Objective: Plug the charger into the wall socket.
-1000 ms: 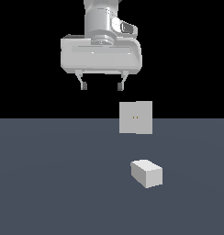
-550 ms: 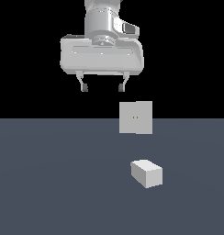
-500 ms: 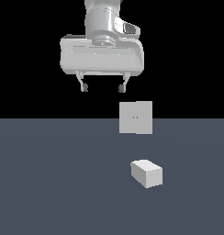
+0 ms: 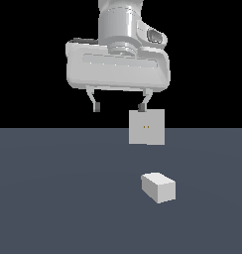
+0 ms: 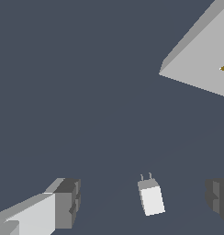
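I am holding the gripper (image 4: 119, 107) high up over the floor (image 4: 53, 198), and its two fingers are standing wide apart with nothing between them. It is hanging in the air and touching nothing. In the exterior view, one fingertip is showing just above the top edge of the socket (image 4: 147, 127), but I cannot tell how far in front of the plate it is. The socket is hanging upright above the floor, with two tiny yellow holes in its middle. The charger (image 4: 158, 187) is lying on the floor in front of the socket, a little toward the exterior view's right, and well apart from it. It is a small pale block, and nothing is touching it. In the wrist view I am looking down on the charger (image 5: 151, 198) between the two dark fingertips (image 5: 68, 203), far below them. Two little prongs are sticking out of one end of it, and they are pointing roughly toward the socket (image 5: 196, 59). Only a corner of the socket is showing there, with one yellow hole near the picture's edge.
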Controlling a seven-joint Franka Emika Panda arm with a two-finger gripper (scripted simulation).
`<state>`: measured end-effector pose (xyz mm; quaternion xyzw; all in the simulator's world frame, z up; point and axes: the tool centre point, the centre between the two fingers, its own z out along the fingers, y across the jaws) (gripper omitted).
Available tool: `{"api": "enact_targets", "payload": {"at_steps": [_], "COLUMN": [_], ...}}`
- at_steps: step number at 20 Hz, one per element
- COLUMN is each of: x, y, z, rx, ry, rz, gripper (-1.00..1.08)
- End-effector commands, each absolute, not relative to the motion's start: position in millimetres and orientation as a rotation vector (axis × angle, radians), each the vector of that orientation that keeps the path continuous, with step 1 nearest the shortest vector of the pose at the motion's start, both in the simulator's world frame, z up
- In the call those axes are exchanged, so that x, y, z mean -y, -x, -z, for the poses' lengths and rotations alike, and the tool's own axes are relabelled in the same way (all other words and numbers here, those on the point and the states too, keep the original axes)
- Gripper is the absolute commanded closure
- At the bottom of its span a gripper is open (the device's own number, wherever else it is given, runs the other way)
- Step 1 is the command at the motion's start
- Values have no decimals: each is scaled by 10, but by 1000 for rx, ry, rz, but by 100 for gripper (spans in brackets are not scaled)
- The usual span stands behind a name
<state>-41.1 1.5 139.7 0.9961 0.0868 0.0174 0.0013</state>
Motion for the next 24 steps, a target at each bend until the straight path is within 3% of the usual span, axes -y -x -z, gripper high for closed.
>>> {"api": "enact_targets", "payload": {"at_steps": [1, 12, 24], "x": [68, 416, 542], "y": [546, 989, 1102], "z": [-1270, -786, -627], "rx": [-323, -516, -573], "ry": [-3124, -3105, -3099], "rz": [-61, -86, -93], "gripper": [-92, -92, -92]}}
